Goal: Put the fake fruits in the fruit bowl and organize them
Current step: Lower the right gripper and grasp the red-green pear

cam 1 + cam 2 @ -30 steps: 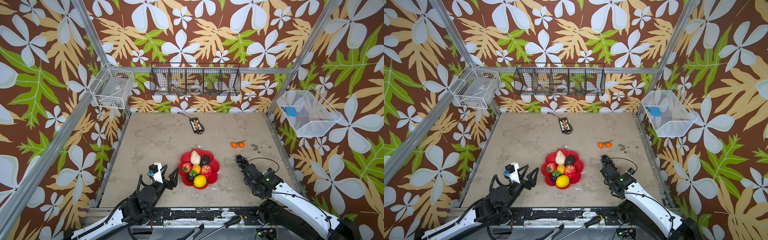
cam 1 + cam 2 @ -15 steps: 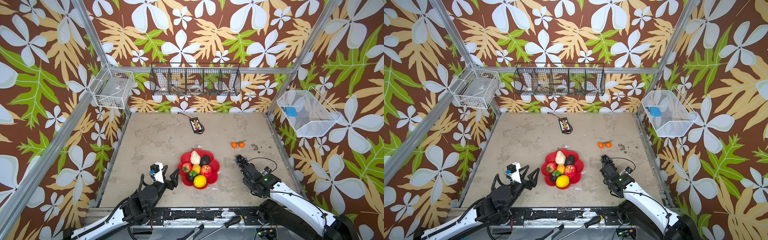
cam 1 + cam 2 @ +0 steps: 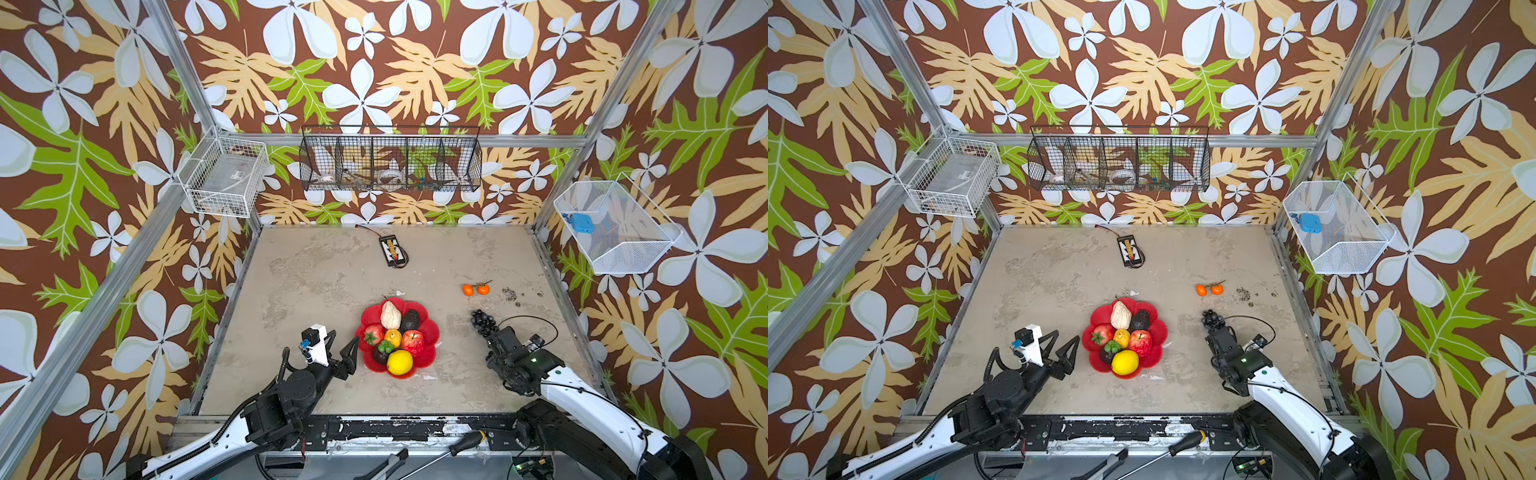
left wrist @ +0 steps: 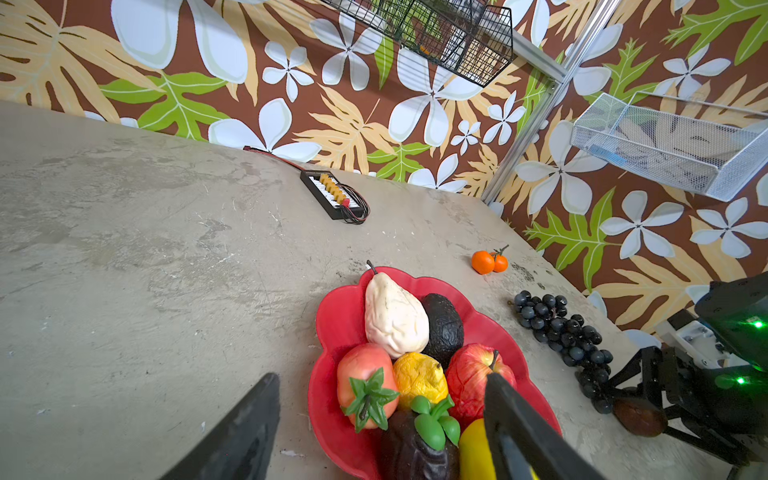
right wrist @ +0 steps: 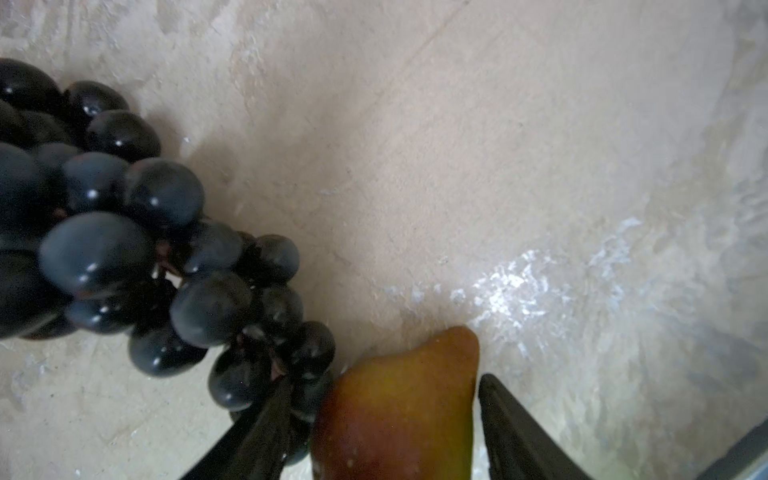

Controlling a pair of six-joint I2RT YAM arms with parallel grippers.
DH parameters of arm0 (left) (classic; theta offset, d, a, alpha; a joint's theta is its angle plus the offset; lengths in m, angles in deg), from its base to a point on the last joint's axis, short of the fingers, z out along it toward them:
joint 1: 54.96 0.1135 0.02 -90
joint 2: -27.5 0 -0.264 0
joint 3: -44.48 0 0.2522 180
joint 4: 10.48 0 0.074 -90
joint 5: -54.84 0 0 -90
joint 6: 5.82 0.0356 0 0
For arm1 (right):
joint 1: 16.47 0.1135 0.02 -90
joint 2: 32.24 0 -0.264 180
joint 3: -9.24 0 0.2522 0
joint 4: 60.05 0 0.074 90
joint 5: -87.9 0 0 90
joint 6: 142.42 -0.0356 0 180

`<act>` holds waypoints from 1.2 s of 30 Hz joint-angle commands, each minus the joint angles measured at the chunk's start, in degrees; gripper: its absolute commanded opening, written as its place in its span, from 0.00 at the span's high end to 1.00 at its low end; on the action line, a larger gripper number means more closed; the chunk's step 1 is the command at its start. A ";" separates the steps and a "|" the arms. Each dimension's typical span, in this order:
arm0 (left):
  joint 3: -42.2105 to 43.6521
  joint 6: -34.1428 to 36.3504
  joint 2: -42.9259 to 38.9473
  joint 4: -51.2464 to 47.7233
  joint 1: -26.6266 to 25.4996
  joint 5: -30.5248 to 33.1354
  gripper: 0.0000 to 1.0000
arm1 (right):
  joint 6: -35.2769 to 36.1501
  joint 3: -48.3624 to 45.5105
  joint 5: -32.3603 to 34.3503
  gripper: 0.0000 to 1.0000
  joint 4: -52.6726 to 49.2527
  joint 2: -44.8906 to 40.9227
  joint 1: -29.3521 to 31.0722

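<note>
The fruit bowl (image 3: 371, 316) is glossy red plastic, and the lemon (image 3: 400, 362) and the grape bunch (image 5: 97, 249) are smooth and shiny with bright highlights. The avocado (image 4: 444, 328) looks pebbled and dull, the beige pear-shaped piece (image 4: 395, 320) wrinkled and matt. The table (image 3: 316, 266) is matt, rough and mottled like concrete; the black basket (image 3: 390, 160) is thin metal wire.

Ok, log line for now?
left gripper: open, beside fruit bowl | right gripper: jaws straddling reddish fruit by grape bunch | oranges: on table

Red scalloped bowl (image 3: 369, 316) holds seven fruits (image 3: 400, 361); grapes (image 3: 482, 321), two oranges (image 3: 468, 290) lie outside.
</note>
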State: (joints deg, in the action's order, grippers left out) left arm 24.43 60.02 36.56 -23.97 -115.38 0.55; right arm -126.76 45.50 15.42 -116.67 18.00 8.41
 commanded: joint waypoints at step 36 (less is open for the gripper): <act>0.04 -0.09 0.48 1.84 0.01 0.78 0.22 | -0.54 -1.12 -4.63 0.46 -3.99 -5.57 0.43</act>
State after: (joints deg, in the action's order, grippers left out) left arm 24.43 59.99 37.06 -23.58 -115.38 0.57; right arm -127.18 43.88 9.51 -118.98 12.78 8.79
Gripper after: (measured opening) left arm 0.776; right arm 0.536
